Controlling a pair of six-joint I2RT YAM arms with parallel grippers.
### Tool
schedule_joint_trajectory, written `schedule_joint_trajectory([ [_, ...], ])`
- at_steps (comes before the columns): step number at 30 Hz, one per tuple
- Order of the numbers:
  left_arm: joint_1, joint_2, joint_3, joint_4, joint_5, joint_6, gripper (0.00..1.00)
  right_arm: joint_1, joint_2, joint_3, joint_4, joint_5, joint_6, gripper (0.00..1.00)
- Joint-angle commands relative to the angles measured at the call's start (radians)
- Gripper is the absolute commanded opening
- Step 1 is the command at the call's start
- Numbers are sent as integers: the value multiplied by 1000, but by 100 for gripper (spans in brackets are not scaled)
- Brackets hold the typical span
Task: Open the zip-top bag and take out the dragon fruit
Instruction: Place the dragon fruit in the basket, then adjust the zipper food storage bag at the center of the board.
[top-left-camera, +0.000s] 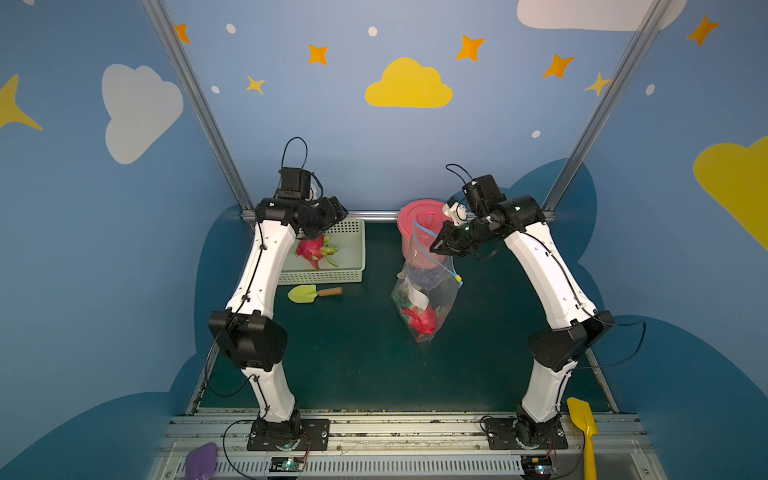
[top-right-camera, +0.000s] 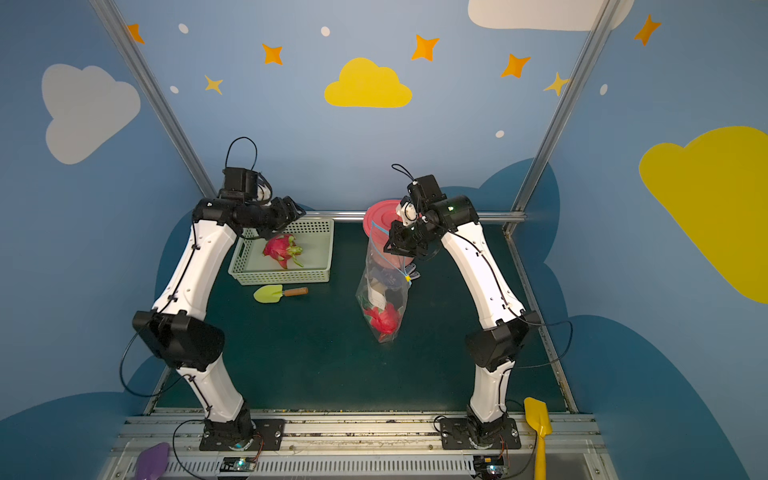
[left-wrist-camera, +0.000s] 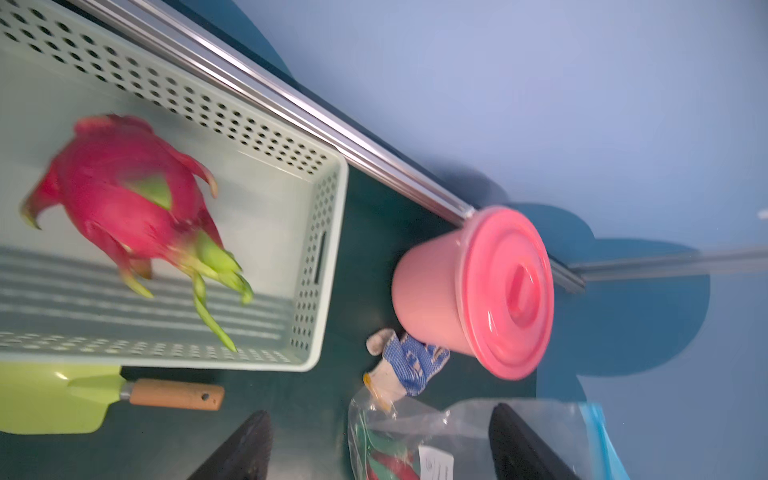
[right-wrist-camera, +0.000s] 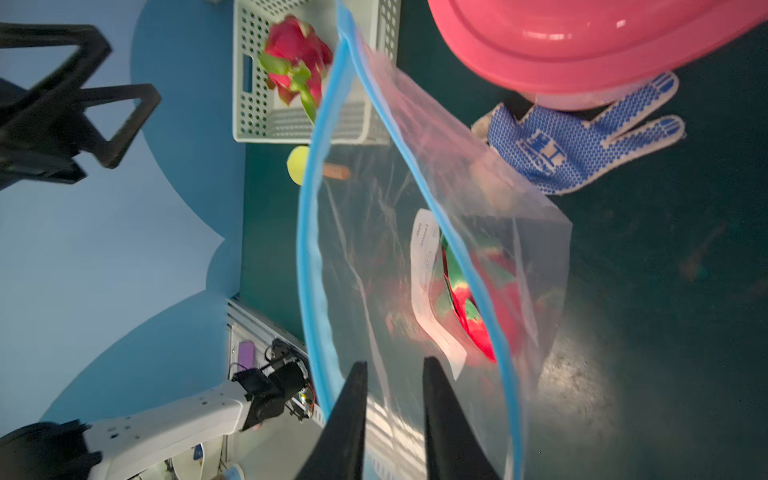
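Right gripper (top-left-camera: 437, 248): clamped on bag (top-left-camera: 424, 299) rim; bag upright mid-table, before bucket (right-wrist-camera: 582, 41). Bag: clear, crinkled; blue zip strip (right-wrist-camera: 307, 249) gaping, yellow slider (top-left-camera: 458, 278), white label (right-wrist-camera: 426, 270), red-green fruit (top-left-camera: 422, 320) inside. Left gripper (left-wrist-camera: 380, 413): jaws apart over basket (top-left-camera: 353, 274) holding dragon fruit (top-left-camera: 316, 249). Wrist views alone show glove (right-wrist-camera: 582, 141) clearly.

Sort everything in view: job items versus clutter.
Job: zip-top bag, held by right gripper; dragon fruit in basket; red-green item inside bag.
Clutter: green trowel, pink lidded bucket, dotted glove, yellow shovel, purple object.
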Motion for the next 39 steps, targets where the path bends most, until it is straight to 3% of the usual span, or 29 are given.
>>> schedule_joint_trajectory([
  [1,-54,-111,-219,41,28,0,82,19,-1,-54,-121,14,-67,26],
  [6,-192,-270,-619,228,92,-121,83,60,-25,-184,-93,8,-102,34],
  [11,-261,-241,-791,401,160,-213,84,86,-71,-403,41,-21,-81,40],
  [21,-280,-87,-862,569,237,-242,84,122,-169,-694,296,-1,-31,47],
  [29,-286,-30,-841,575,236,-217,82,162,-157,-710,528,-157,-13,36],
  [35,-287,15,-830,588,245,-209,80,164,-57,-675,430,-81,-48,35],
  [39,-285,44,-813,596,247,-212,80,164,-34,-640,320,79,-92,50],
])
